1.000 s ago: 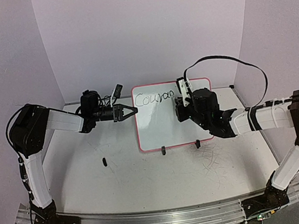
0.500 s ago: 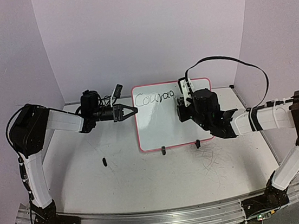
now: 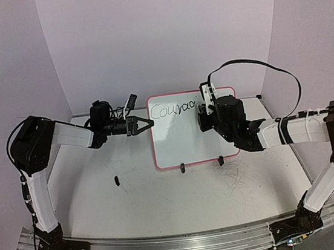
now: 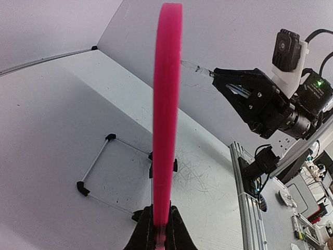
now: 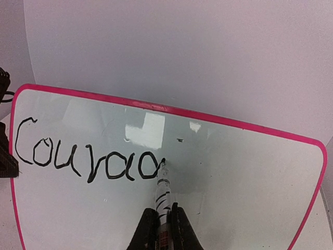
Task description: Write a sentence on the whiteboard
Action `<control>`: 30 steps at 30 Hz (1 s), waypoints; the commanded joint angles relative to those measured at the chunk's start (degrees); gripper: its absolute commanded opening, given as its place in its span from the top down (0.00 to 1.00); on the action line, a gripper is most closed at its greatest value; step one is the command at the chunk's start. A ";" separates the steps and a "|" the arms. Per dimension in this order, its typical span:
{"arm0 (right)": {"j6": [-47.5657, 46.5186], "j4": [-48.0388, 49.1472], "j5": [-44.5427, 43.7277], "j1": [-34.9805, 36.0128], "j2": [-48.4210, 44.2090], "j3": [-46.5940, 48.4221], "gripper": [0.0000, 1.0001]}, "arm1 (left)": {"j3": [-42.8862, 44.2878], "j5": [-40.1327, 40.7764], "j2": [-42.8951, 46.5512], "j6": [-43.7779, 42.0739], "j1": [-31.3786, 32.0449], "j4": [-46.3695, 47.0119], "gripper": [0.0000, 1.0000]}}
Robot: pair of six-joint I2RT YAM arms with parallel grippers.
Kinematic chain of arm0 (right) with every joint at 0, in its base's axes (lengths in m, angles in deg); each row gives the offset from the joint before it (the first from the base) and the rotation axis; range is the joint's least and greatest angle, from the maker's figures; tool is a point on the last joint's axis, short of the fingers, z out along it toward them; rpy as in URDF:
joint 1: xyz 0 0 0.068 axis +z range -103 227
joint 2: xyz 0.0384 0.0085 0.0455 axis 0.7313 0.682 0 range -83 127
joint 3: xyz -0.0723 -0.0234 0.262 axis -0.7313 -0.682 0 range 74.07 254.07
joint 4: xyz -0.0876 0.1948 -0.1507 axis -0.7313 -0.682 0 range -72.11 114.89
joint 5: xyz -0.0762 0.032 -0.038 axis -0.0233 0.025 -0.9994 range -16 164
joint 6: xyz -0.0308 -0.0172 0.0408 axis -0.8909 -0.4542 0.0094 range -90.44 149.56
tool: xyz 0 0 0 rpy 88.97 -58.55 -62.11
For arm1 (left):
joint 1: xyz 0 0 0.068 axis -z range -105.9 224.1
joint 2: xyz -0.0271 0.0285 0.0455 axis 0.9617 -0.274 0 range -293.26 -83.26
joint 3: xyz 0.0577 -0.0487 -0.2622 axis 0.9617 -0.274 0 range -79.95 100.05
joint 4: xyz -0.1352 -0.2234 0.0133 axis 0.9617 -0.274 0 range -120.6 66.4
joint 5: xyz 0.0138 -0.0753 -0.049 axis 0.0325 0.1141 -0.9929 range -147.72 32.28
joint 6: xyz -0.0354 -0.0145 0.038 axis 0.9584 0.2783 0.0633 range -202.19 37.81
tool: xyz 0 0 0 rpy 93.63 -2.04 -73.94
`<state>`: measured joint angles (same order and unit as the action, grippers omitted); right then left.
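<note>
while pinching the whiteboard by its nine o'clock edge in the closed left gripper, standing it toward twelve o'clock on the table. clamping a marker in the right gripper, tip on the board.

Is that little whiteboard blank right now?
No, black handwritten letters run across the upper left of the whiteboard, ending where the marker tip meets it.
</note>
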<state>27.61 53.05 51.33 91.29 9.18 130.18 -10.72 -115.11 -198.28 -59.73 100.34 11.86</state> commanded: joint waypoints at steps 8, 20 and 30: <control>1.51 -1.61 0.82 0.28 -1.31 -2.28 1.00 | 0.74 -2.59 3.52 -0.22 1.01 0.18 1.00; 5.12 -2.05 1.28 2.37 -1.24 -4.72 1.00 | 0.77 -2.61 3.44 -0.25 1.01 0.16 1.00; 3.44 -1.18 1.18 3.15 1.19 1.17 1.00 | 0.73 -2.58 3.48 -0.24 1.02 0.19 1.00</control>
<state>31.56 50.93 52.76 94.37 9.72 127.43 -10.72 -114.98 -198.28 -59.69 100.34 11.85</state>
